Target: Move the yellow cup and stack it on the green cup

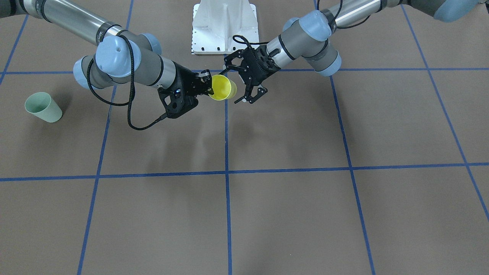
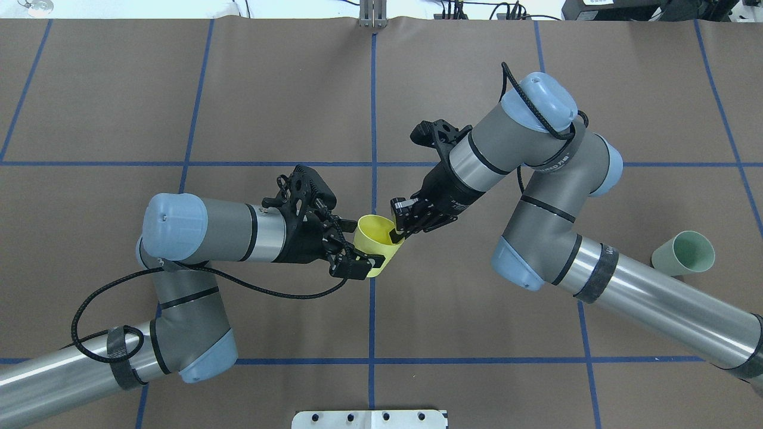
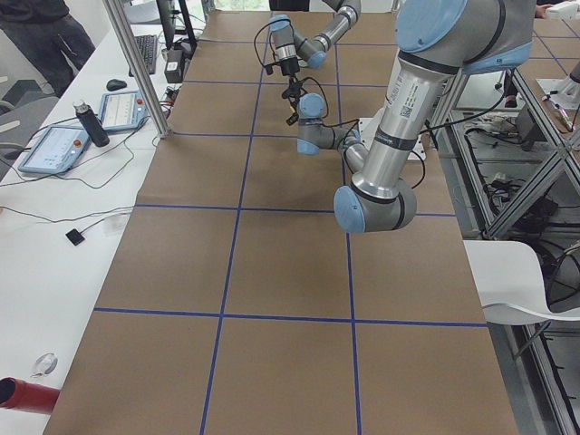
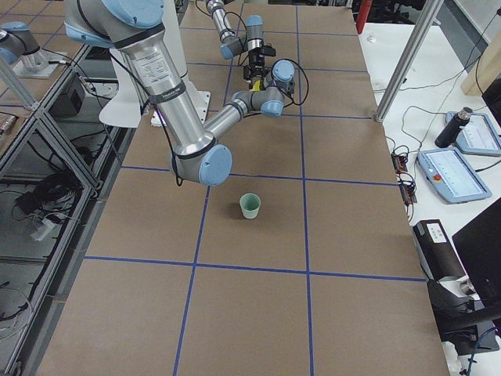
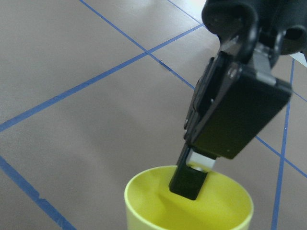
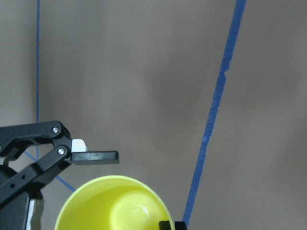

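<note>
The yellow cup [image 1: 222, 88] is held in the air over the table's middle, tilted, between both grippers. My right gripper [image 1: 209, 86] is shut on its rim, and the left wrist view shows one finger [image 5: 189, 182] inside the cup [image 5: 187, 206]. My left gripper [image 1: 233, 84] is open, its fingers spread around the cup without touching it; one finger [image 6: 96, 156] shows apart from the rim [image 6: 112, 203]. In the overhead view, the left gripper [image 2: 356, 247] and right gripper [image 2: 398, 229] meet at the cup [image 2: 372, 238]. The green cup [image 2: 684, 253] stands upright on the table on my right, clear of both grippers.
The white robot base plate [image 1: 223, 26] sits at the table's near edge by the robot. Brown table cover with blue tape grid lines [image 2: 372, 333]. The green cup also shows in the front view [image 1: 42, 107] and the right side view [image 4: 250, 205].
</note>
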You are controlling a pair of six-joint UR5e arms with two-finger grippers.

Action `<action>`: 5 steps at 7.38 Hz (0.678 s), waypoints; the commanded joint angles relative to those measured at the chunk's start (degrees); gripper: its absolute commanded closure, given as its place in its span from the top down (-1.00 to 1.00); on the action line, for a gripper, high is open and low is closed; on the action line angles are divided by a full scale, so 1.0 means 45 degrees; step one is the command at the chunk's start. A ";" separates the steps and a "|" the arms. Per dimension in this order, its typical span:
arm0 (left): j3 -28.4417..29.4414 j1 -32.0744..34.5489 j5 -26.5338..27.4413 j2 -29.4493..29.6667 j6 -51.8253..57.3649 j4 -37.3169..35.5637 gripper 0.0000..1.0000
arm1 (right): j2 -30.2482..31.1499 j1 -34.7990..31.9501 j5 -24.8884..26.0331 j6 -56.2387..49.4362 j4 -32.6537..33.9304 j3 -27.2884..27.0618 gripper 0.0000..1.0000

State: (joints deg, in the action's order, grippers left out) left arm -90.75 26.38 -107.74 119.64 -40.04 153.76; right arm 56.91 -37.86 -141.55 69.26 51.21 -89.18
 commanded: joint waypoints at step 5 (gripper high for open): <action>-0.0865 0.0074 -0.0276 -0.0666 -0.0009 0.0147 1.00 | 0.0302 -0.0998 -0.0028 -0.0001 0.0144 0.0110 -1.00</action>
State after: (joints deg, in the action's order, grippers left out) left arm -93.27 26.69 -108.87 117.78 -40.08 154.43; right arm 57.88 -40.76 -141.66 69.26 51.73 -88.91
